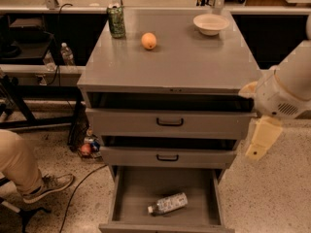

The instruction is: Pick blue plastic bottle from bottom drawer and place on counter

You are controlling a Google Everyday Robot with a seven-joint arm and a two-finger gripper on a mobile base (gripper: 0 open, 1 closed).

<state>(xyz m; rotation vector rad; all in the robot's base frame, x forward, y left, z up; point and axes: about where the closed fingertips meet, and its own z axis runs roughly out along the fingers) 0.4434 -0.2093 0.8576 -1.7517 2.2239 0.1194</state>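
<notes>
Down-left of the gripper (261,139), lying on its side in the open bottom drawer (133,184): bottle (168,203). Hanging just right of the two slightly open upper drawers (170,123): gripper, fully open. Farther up-left, on the tabletop (194,64): orange (149,41), can (116,21), bowl (210,24).

Speckled floor (272,198), black cable (77,192) across it, dark shelving (24,38) behind left, person's leg (17,166) at left edge
</notes>
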